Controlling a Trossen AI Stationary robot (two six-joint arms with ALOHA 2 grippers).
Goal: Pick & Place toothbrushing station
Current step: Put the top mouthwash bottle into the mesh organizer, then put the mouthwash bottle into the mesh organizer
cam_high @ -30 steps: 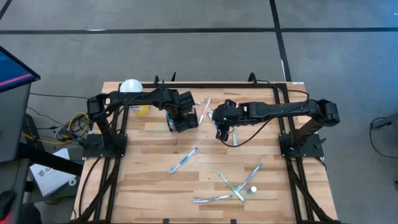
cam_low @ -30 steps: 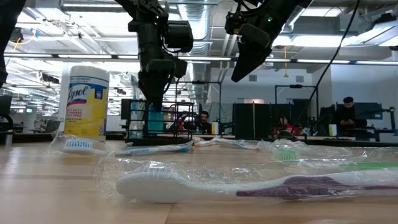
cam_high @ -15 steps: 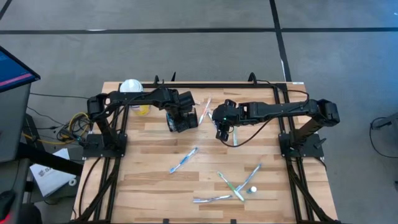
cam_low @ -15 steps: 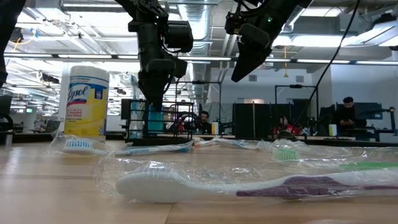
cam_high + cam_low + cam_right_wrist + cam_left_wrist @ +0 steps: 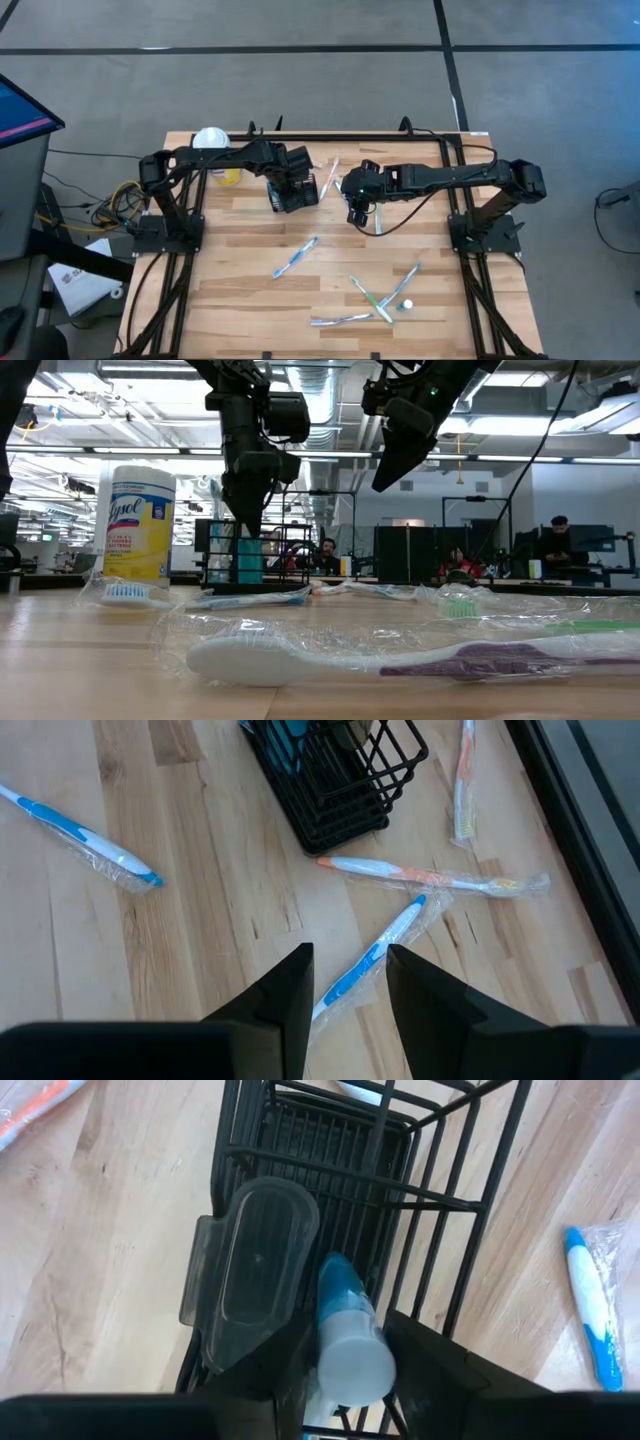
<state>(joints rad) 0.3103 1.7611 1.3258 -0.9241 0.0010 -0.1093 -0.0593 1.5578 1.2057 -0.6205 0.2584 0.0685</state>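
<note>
- Overhead view: the caddy (image 5: 298,189) sits at the table's (image 5: 240,290) far middle, the left gripper (image 5: 283,190) directly over it and the right gripper (image 5: 357,200) just to its right. A yellow canister (image 5: 214,152) stands well left of the caddy; wrapped toothbrushes lie scattered nearer the front edge.
- Table-level view: both grippers hang above the surface, the caddy behind a blue-and-white toothbrush (image 5: 250,598). A purple-handled toothbrush (image 5: 400,656) lies closest to the lens.
- Left wrist view: the left gripper's (image 5: 345,1365) jaws are clamped on a pale blue tube (image 5: 345,1335) standing in the caddy's (image 5: 330,1150) compartment, beside a clear plastic case (image 5: 255,1265).
- Right wrist view: the right gripper's (image 5: 348,985) jaws stand apart, empty, above a wrapped blue-and-white toothbrush short of the caddy (image 5: 335,770). An orange toothbrush (image 5: 425,877) lies just beside the caddy.
</note>
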